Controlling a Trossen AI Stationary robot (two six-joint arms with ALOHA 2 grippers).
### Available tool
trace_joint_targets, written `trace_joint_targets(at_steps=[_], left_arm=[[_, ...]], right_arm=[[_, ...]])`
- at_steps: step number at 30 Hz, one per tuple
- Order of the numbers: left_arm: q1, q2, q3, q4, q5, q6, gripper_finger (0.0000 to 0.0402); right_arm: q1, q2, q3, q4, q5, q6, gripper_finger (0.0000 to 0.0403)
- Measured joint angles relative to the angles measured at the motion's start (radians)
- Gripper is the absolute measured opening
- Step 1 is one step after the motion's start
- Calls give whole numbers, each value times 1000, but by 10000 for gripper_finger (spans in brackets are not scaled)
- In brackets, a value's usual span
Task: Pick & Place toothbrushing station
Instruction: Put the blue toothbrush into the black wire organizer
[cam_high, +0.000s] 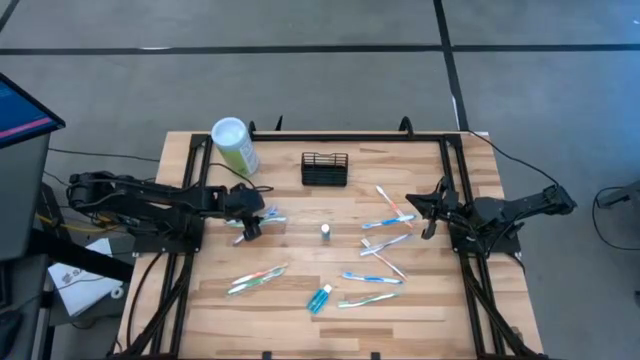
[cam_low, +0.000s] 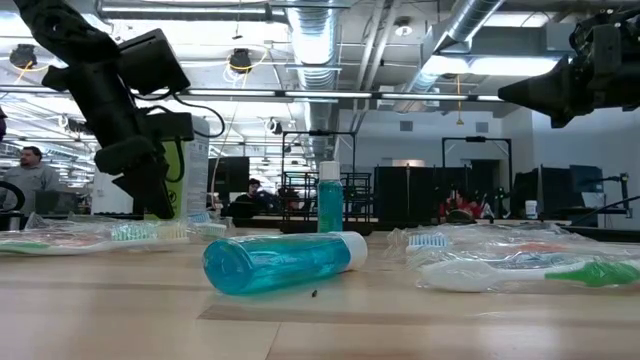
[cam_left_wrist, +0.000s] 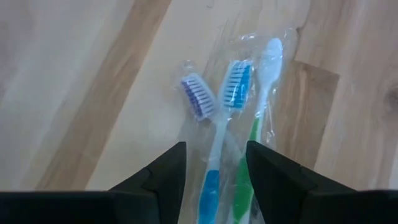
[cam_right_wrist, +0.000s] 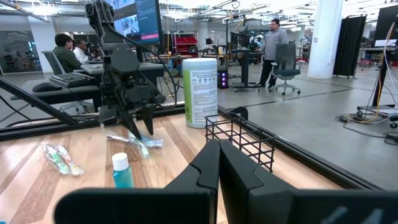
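The black wire-mesh basket (cam_high: 325, 168) stands on its base at the table's far middle, open top up; it also shows in the right wrist view (cam_right_wrist: 239, 140). My left gripper (cam_high: 248, 228) is open and points down at a clear wrapper of toothbrushes (cam_left_wrist: 230, 106) that lies flat on the table left of centre. Its fingers (cam_left_wrist: 168, 174) stand on either side of the blue-handled brush's handle, low over the wood (cam_right_wrist: 140, 129). My right gripper (cam_high: 425, 218) is shut and empty (cam_right_wrist: 217, 168), raised over the table's right side and facing the basket.
A pale-green cylinder with a white lid (cam_high: 234, 146) stands at the far left. A small bottle (cam_high: 325, 231) stands at the centre, and a blue bottle (cam_low: 280, 262) lies near the front. Wrapped toothbrushes lie at the near left (cam_high: 258, 280) and the right (cam_high: 385, 235). People sit and stand beyond the table.
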Motion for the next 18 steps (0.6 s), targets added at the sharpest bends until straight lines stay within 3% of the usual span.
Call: trace_joint_targets(at_steps=[11, 18], left_arm=[[0, 18, 0, 14, -6, 0, 158], [0, 90, -1, 19, -24, 0, 133]], right_arm=[[0, 0, 0, -1, 0, 0, 1], [0, 0, 0, -2, 0, 0, 1]])
